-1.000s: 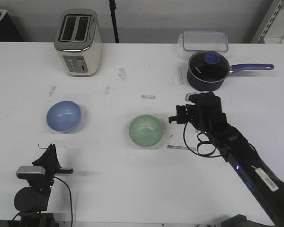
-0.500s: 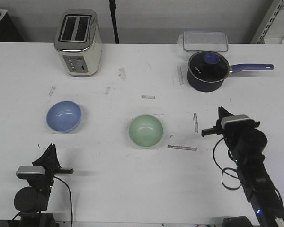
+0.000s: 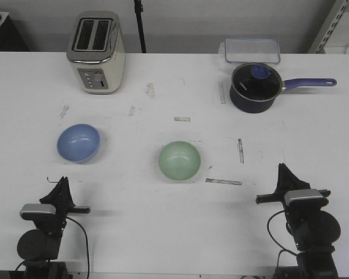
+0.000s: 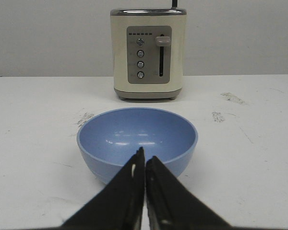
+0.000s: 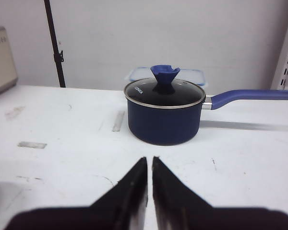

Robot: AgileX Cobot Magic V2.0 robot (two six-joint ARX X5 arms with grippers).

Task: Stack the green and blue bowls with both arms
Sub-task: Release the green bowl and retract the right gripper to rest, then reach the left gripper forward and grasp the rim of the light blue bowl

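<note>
Near the front edge of the white desk point(image 3: 163, 226), at its left corner, the left claw point(image 3: 61, 187) sits low and folded back over its base, its two black fingers pressed together with nothing between them, the tips aimed straight ahead at the blue bowl point(image 3: 78, 143). Seen from the left wrist, that claw point(image 4: 145, 158) points at the near wall of the blue bowl point(image 4: 137, 140) without touching it, and a cream toaster point(image 4: 148, 52) stands upright behind the bowl. At the right front corner the right claw point(image 3: 284, 175) holds the same tucked pose, fingers closed on nothing. From the right wrist its tips point(image 5: 149, 165) line up with a navy saucepan point(image 5: 164, 116) far across the desk. The green bowl point(image 3: 179, 160) rests upright on the desk between the two arms, well apart from the blue bowl and from both claws.
</note>
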